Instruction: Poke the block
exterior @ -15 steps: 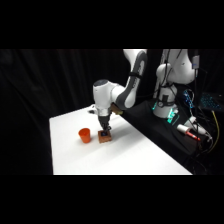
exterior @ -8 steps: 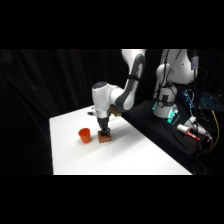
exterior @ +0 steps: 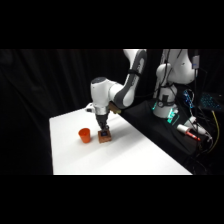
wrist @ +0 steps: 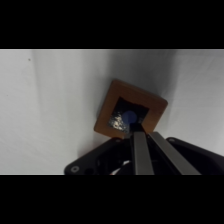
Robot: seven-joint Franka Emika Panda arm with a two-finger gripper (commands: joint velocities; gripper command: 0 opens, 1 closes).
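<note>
Atop block (wrist: 131,114), pincer (wrist: 137,131) lowered, not touching

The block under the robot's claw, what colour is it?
The block is brown-orange with a black square on top, clearest in the wrist view.

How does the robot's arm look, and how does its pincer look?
The arm is white with rounded segments and dark grey bands at its joints. The pincer has a black linkage and two slim, straight grey fingers. Some cables on the arm can be made out.
</note>
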